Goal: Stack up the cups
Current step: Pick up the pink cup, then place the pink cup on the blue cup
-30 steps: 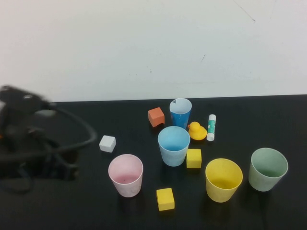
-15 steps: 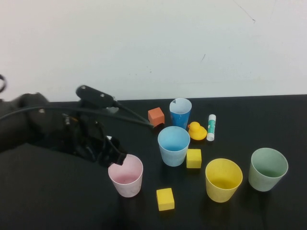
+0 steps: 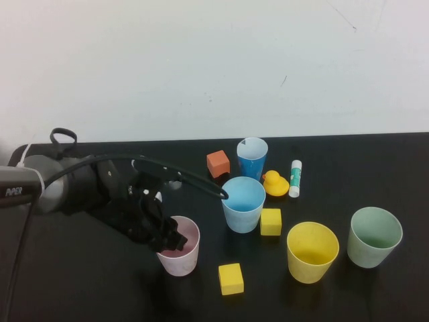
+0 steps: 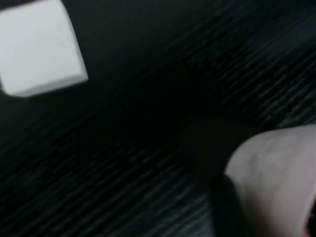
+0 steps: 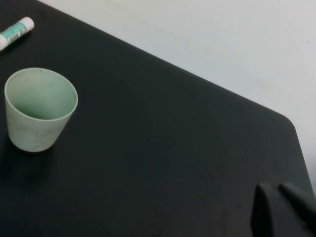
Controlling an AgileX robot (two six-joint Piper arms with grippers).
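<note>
left claw [image 3: 169, 239] has dropped onto pink cup [image 3: 182, 258] rim; right claw [image 5: 284, 210] parked.

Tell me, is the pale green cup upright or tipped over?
Upright: the pale green cup stands on its base, mouth up, empty, far from the left end effector.

White block [image 4: 40, 48] on dark table [image 4: 148, 123], pink cup [image 4: 276, 177] near, well apart.
</note>
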